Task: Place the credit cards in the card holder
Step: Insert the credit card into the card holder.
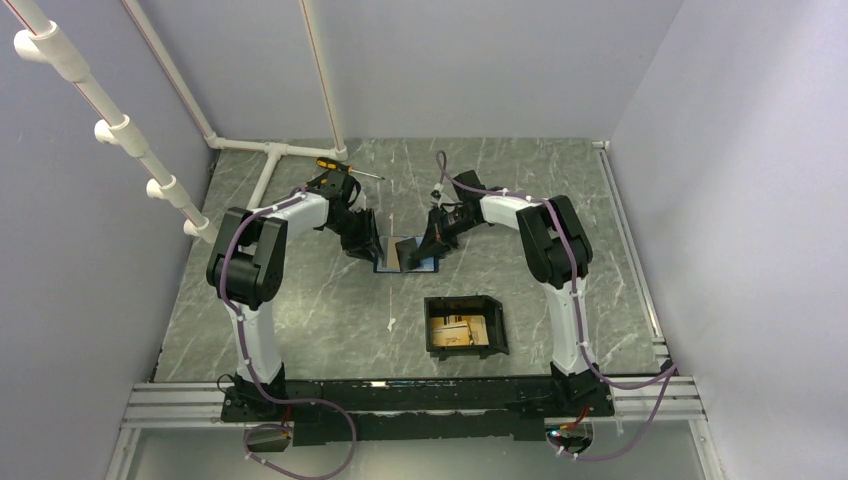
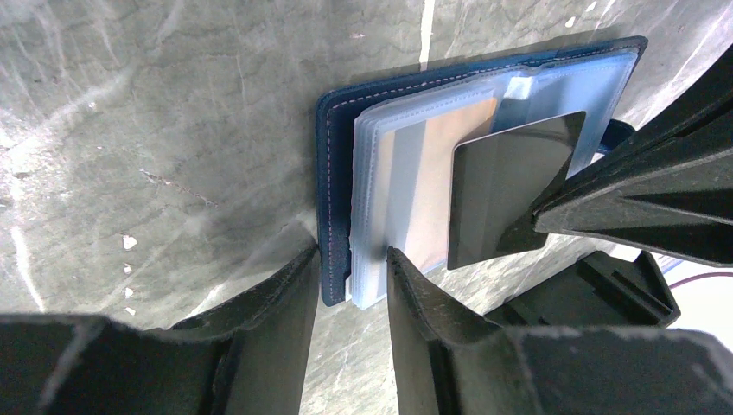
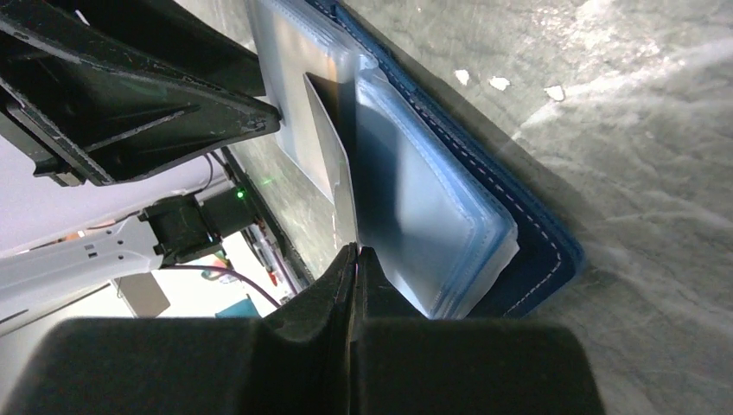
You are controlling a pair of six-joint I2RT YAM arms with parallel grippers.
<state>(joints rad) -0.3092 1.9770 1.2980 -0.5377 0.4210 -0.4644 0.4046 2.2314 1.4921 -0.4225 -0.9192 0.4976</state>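
Grey marble worktop (image 1: 300, 300): left claw (image 2: 350, 259) straddles wallet (image 2: 337, 173) edge, right claw (image 3: 356, 255) pinches card (image 2: 506, 194) at wallet sleeve; next, push it in.

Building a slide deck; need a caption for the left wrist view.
Left gripper straddles the blue wallet edge while right gripper pinches a card.

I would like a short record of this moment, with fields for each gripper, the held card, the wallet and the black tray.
left gripper: part open at the dark blue wallet, astride its edge
right gripper: shut on a card at the wallet's clear sleeves
card: partly out of a sleeve, held on edge
black tray: apart from the wallet, nearer the arm bases, orange-gold cards inside
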